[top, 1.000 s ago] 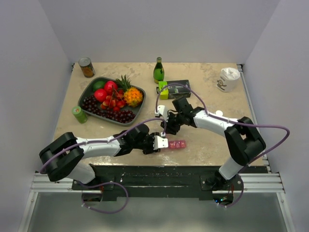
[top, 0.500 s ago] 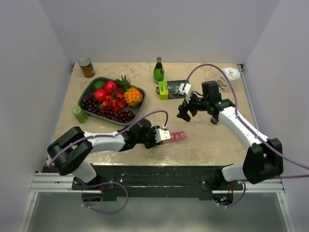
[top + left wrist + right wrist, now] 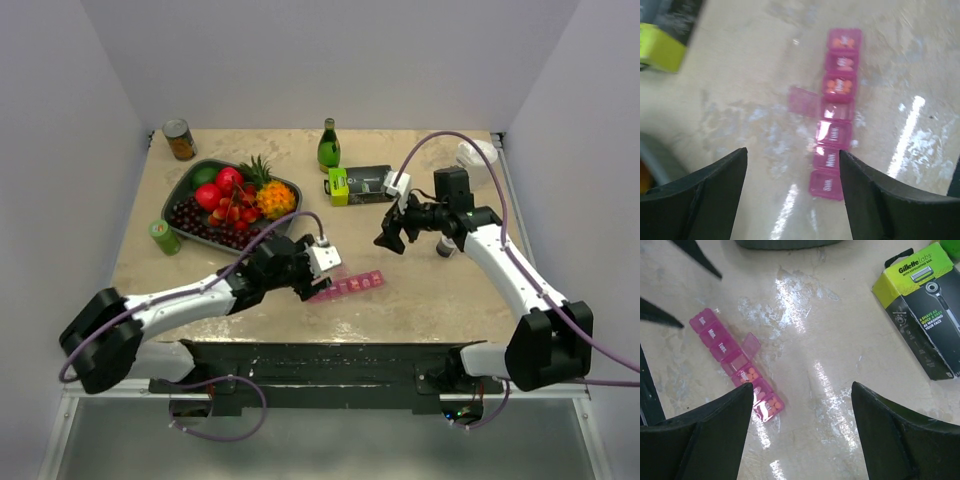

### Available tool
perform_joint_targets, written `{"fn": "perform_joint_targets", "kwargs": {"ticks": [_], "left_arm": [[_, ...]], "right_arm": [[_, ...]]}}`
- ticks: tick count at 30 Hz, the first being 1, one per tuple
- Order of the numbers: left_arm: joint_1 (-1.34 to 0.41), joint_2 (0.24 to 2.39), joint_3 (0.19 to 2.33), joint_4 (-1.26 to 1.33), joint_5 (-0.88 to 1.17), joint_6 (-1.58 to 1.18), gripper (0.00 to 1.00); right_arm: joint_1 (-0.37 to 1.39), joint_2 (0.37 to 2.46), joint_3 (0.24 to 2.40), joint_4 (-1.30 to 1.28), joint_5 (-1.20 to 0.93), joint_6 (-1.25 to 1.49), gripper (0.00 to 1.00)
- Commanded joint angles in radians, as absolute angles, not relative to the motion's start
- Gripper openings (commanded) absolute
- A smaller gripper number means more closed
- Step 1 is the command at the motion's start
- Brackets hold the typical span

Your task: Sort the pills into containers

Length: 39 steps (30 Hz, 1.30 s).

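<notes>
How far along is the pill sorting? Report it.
Done: three end compartments of the translucent pink plastic pill organiser hold small orange pills. In hand: nothing; left pincer and right pincer hang open and empty. Left: the open fourth compartment looks empty; three lids are shut.

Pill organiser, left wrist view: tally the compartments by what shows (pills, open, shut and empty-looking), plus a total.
Pill organiser compartments:
Orange pills showing: 3
Lid open, no pills seen: 1
Shut, no pills seen: 3
Total: 7
</notes>
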State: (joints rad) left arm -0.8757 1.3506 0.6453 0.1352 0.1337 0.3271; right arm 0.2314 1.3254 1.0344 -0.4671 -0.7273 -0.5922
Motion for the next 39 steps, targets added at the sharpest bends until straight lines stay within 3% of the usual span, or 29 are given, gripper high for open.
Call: {"fn": "perform_joint_targets", "kwargs": {"ticks": [1,4,8,14,20,28,39], "left_arm": [[-0.740,1.113,0.698,0.104,0.113,0.132,0.78],[-0.599,0.985,0.787,-0.064,0.022,-0.036,0.91],[-0.363,0.951,0.929,-0.363,-0.058,-0.214,0.92],[-0.004,0.897,0.899,-0.419,-0.181,-0.311,0.99],[0.175,1.060,0.859,-0.358,-0.268,-0.366,0.99],[0.205,1.291,0.936,-0.339,-0.331,-0.405,0.99],[0.229,1.414,0.986,-0.328,-0.371,-0.413,0.80]], "right_arm": [[0.225,1.256,1.083,-0.514,-0.772,-0.611,0.82],[0.225,1.236,1.127,-0.544,-0.762,-0.574,0.88],[0.224,1.238,1.173,-0.584,-0.782,-0.529,0.93],[0.209,1.200,1.034,-0.488,-0.835,-0.471,0.94],[0.206,1.213,1.029,-0.508,-0.857,-0.500,0.94],[0.206,1.216,1.029,-0.538,-0.867,-0.534,0.94],[0.204,1.226,1.031,-0.563,-0.874,-0.560,0.95]]}}
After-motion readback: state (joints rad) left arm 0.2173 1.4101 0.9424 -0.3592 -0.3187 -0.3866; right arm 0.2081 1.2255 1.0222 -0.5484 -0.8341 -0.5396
